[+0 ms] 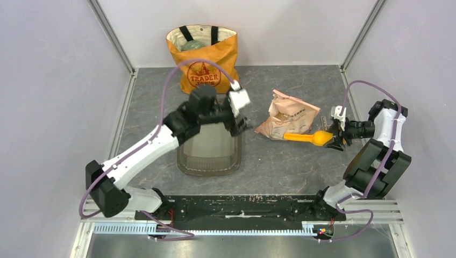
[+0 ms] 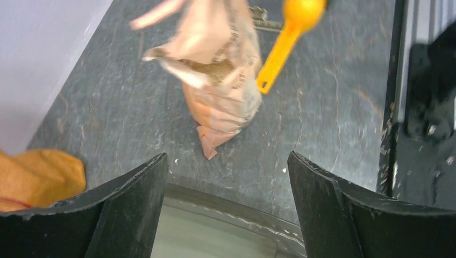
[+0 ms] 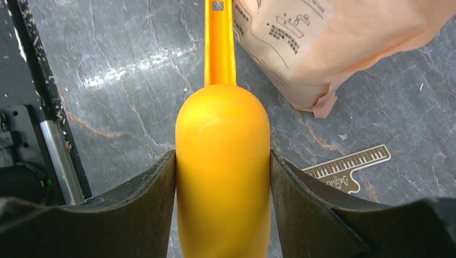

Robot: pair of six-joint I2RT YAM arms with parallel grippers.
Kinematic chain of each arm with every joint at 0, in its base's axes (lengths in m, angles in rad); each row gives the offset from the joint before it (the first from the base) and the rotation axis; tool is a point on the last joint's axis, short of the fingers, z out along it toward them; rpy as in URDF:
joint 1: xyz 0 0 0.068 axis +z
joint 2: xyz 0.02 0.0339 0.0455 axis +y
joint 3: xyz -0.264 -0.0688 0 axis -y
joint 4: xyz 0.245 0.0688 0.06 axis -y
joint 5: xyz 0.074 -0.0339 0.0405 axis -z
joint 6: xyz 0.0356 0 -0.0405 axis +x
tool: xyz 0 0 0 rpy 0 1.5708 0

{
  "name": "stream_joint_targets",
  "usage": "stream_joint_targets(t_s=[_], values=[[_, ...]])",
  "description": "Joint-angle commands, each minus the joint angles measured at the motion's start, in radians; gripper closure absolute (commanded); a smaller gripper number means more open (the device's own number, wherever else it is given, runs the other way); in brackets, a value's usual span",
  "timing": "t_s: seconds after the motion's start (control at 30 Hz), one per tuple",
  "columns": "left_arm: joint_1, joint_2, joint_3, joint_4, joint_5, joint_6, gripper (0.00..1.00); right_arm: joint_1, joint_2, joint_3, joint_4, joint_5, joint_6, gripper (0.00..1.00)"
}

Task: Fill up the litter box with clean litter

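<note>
Tabletop (image 1: pixel 258 156) seemingly separates litter box (image 1: pixel 209 158) from pink bag (image 1: pixel 290 115).

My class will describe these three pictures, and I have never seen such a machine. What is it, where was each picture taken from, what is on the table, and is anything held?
These are two robot arms bolted at the near edge of a table, each ending in a two-fingered hand. The wide picture looks down from above and behind them. The other two come from a camera on each wrist, so the dark shapes at the bottom are its fingers. On the table are a shallow grey litter box, a pink bag and, at the back, an orange tote bag. The left hand is open and empty above the box's rim. The right hand grips the bowl of an orange scoop, whose handle points towards the pink bag.
</note>
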Motion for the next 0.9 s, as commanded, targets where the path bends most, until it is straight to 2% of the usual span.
stream_joint_targets(t_s=[0.0, 0.17, 0.3, 0.53, 0.87], values=[[-0.164, -0.043, -0.149, 0.176, -0.201, 0.341, 0.12, 0.033, -0.046, 0.005, -0.200, -0.100, 0.076, 0.78], [-0.320, 0.052, -0.220, 0.429, -0.336, 0.474, 0.09, 0.092, -0.079, -0.036, -0.199, -0.121, 0.080, 0.78], [-0.373, 0.170, -0.209, 0.564, -0.374, 0.549, 0.08, 0.121, -0.093, -0.023, -0.199, -0.158, 0.114, 0.79], [-0.414, 0.269, -0.239, 0.635, -0.364, 0.638, 0.07, 0.167, -0.124, -0.027, -0.199, -0.185, 0.131, 0.80], [-0.433, 0.415, -0.245, 0.767, -0.543, 0.737, 0.08, 0.235, -0.157, -0.007, -0.199, -0.244, 0.197, 0.80]])
